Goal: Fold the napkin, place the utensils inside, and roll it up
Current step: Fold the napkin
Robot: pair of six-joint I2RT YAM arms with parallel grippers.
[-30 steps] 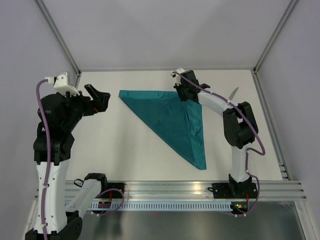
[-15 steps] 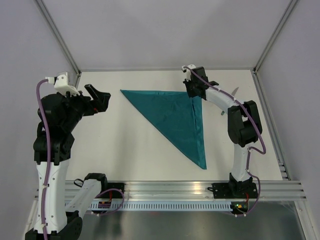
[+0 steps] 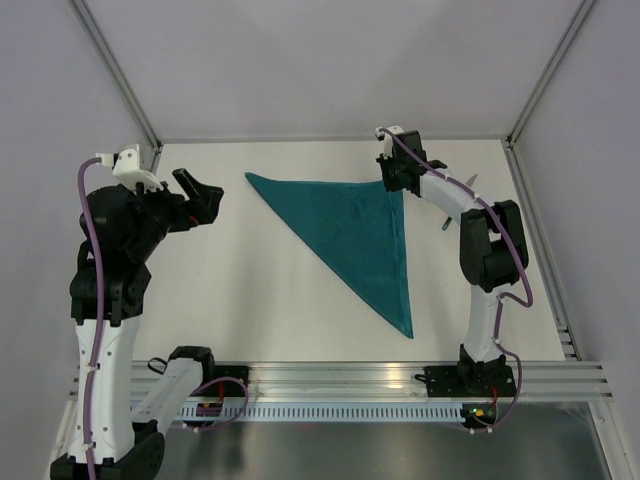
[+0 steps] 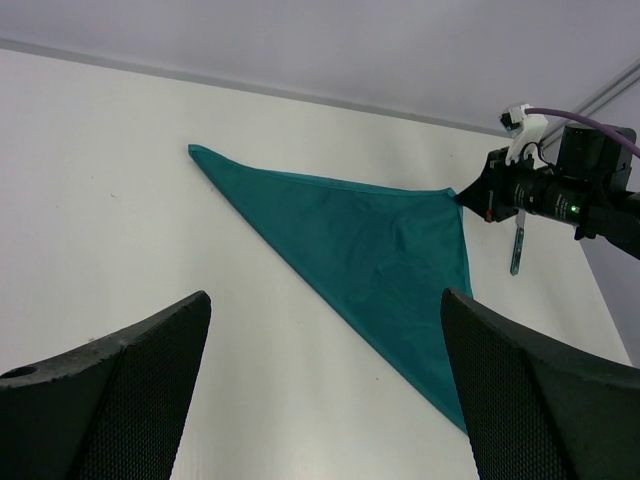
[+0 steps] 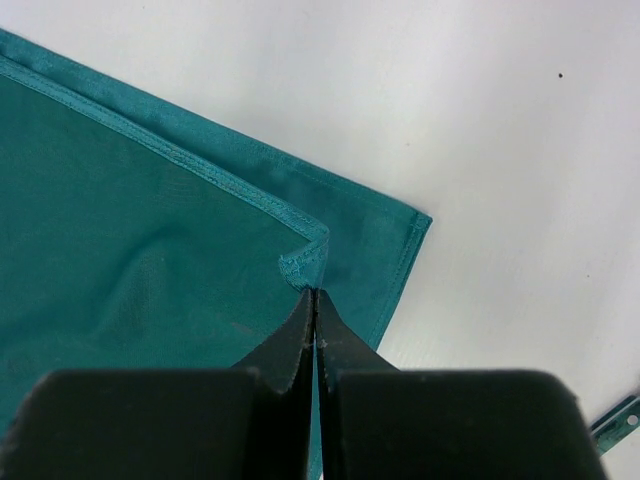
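Here we are pinching the top-layer corner of the triangle-folded teal-green cloth napkin (image 3: 355,235) in our closed right gripper (image 5: 315,292); our left gripper (image 3: 200,190) is hovering wide open, empty, the napkin lying off to its right.

The utensil (image 5: 613,424) is cut off at the lower-right corner.

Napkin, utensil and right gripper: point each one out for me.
napkin (image 3: 355,232), top external view, middle of the folded triangle.
utensil (image 4: 516,245), left wrist view, mid shaft.
right gripper (image 5: 315,293), right wrist view, between its fingertips.
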